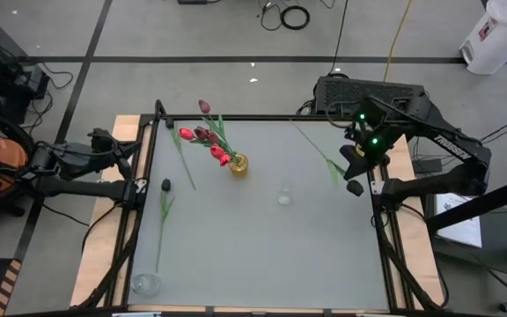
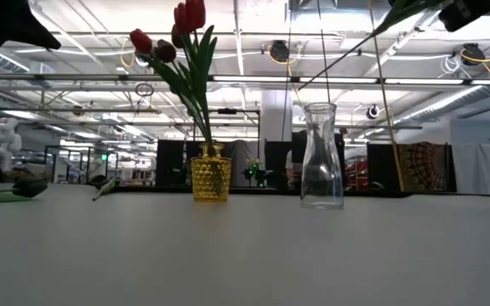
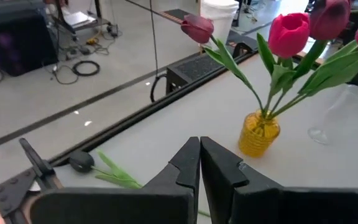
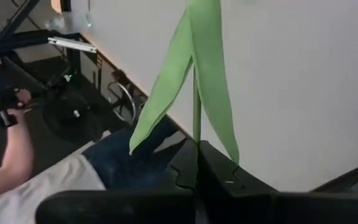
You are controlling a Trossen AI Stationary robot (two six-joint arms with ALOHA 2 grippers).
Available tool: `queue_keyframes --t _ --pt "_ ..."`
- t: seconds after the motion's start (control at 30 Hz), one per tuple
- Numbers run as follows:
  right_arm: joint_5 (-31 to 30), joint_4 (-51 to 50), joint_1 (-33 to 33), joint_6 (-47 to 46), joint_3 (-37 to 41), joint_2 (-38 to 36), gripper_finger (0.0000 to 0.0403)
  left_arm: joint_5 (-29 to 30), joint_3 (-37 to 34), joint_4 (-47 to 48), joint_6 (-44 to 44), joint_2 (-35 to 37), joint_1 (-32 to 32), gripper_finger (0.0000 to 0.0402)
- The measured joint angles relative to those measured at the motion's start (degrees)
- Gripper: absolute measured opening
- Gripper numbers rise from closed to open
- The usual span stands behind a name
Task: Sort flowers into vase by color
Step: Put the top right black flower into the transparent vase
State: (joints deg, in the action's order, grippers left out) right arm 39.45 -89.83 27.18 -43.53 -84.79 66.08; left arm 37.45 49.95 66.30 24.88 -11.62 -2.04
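A yellow vase (image 1: 238,165) stands left of the table's middle and holds several red, pink and maroon tulips (image 3: 289,32). A clear glass vase (image 1: 283,195) stands to its right, with nothing in it (image 2: 321,157). Two dark-headed flowers (image 1: 164,198) lie flat on the table's left part. My right gripper (image 1: 352,167) is near the table's right edge, shut on a green flower stem (image 1: 319,151) whose dark head shows beside the gripper. My left gripper (image 3: 199,163) hovers shut over the table's left edge. My right gripper pinches the flower's thin stem (image 4: 196,132) between its two fingers, just below two long green leaves (image 4: 213,93). The stem runs straight on from the fingertips rather than across them. In the low view the flower (image 2: 347,53) is lifted clear of the table and slants.
A small clear glass (image 1: 145,283) sits at the table's near left corner. A black frame rail (image 1: 262,118) edges the far side. A person's arm (image 4: 14,155) shows beyond the table's edge in the right wrist view. Bare tabletop (image 1: 271,255) spreads across the near half.
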Motion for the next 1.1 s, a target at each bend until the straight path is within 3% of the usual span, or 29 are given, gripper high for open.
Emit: queue_keyframes --t 0.27,0.6,1.1 --pt "1.47 4.63 -4.99 -13.8 0.04 0.13 0.0 1.21 0.0 0.02 -1.81 0.0 -0.02 0.002" --pt "2.96 22.66 -10.82 -28.58 0.09 0.33 0.0 1.62 0.0 0.07 -1.81 0.01 -0.01 0.002" --pt "7.11 22.81 -21.91 -36.71 0.09 0.37 0.0 1.62 0.0 0.13 -1.79 0.0 -0.02 0.002"
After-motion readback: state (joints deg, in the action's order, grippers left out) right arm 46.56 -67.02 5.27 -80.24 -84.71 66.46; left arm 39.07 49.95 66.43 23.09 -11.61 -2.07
